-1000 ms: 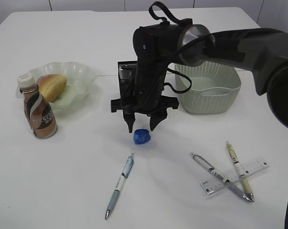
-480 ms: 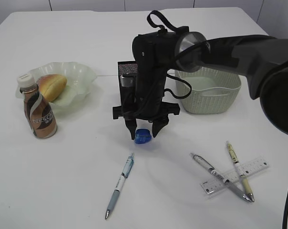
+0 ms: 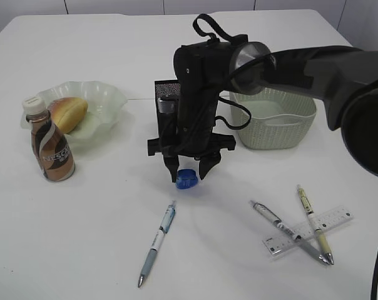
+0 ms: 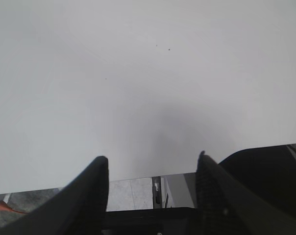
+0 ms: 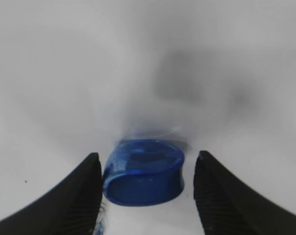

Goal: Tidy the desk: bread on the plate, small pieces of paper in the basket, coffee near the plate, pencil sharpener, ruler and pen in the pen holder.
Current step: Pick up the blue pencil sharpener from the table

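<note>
The blue pencil sharpener (image 3: pixel 187 179) lies on the white desk (image 3: pixel 82 237). My right gripper (image 3: pixel 188 172) stands open astride it. In the right wrist view the pencil sharpener (image 5: pixel 144 171) sits between the jaws of the right gripper (image 5: pixel 147 166), close to the left finger, with a gap to the right one. The bread (image 3: pixel 68 112) rests on the green plate (image 3: pixel 104 94), and the coffee (image 3: pixel 51 150) stands beside it. Two pens (image 3: pixel 286 230) cross over the ruler (image 3: pixel 336 222); a third pen (image 3: pixel 158 240) lies alone. My left gripper (image 4: pixel 152 161) is open over bare desk. The small pieces of paper are out of view.
The black mesh pen holder (image 3: pixel 164 94) stands right behind my right arm, partly hidden by it. The grey-green basket (image 3: pixel 273 128) sits to its right. The desk's near edge shows in the left wrist view.
My right gripper has come down only slightly at the pencil sharpener, and its fingers stand on either side of it. Nothing else has moved.
</note>
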Controlling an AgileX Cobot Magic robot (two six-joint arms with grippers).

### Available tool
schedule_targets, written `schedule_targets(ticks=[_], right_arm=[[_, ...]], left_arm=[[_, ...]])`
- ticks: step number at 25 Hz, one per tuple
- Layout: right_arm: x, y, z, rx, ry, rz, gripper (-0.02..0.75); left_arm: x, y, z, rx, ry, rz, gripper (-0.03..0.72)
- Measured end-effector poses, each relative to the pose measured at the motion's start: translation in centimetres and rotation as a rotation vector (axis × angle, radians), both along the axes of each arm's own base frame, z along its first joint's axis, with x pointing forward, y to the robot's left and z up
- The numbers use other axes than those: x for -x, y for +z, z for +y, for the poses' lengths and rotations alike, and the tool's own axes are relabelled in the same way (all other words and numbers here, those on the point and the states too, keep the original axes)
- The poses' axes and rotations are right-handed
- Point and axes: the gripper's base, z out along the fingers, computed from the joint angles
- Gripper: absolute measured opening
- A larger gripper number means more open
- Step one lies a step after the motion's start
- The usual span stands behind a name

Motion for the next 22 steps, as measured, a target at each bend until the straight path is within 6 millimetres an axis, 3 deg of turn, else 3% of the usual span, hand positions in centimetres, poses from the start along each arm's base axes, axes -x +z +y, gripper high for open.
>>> schedule_targets(ticks=[22], right_arm=[[0.04, -0.26, 0.05, -0.002, -0.004, 0.012, 0.44]], left_arm=[[0.0, 0.0, 0.0, 0.0, 0.0, 0.0, 0.416]])
